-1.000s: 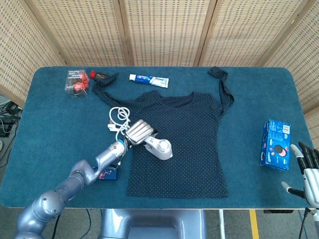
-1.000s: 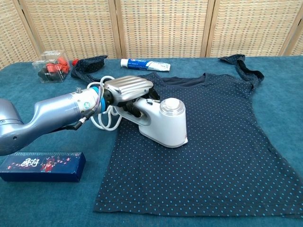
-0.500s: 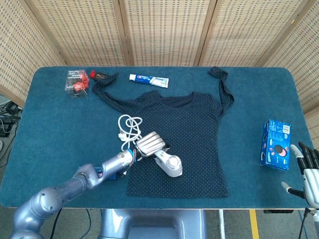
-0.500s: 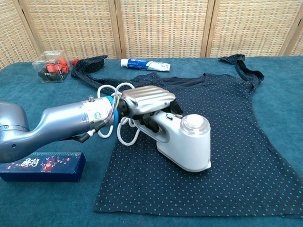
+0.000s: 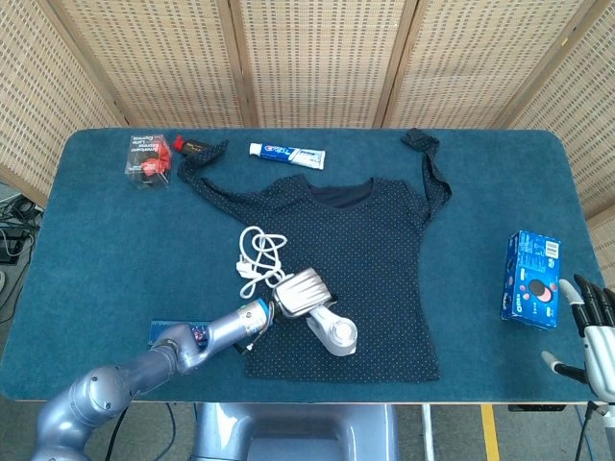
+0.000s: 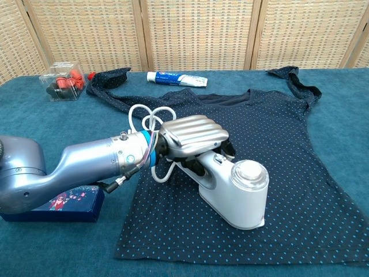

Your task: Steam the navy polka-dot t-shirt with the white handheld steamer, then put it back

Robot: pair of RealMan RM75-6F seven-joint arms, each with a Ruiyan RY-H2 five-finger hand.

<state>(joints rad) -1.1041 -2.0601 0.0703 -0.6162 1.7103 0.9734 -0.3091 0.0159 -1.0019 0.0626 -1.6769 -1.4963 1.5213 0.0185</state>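
Note:
The navy polka-dot t-shirt [image 5: 370, 259] [image 6: 288, 150] lies flat on the blue table, sleeves spread toward the back. My left hand [image 5: 301, 290] [image 6: 195, 134] grips the handle of the white handheld steamer [image 5: 334, 332] [image 6: 239, 193], whose head rests on the shirt's lower middle part near the hem. Its white cord [image 5: 259, 254] [image 6: 149, 118] trails in loops behind the hand. My right hand [image 5: 596, 331] hangs at the table's front right edge, fingers apart, holding nothing; the chest view does not show it.
A toothpaste tube [image 5: 286, 154] [image 6: 176, 78] and a clear box of red parts [image 5: 149, 157] [image 6: 60, 80] lie at the back left. A blue carton [image 5: 531, 279] sits at the right. A dark flat box [image 5: 187, 333] [image 6: 55, 205] lies under my left forearm.
My left hand has dragged the steamer down the shirt toward the front hem and slightly right, the cord trailing after it. The right hand has not moved.

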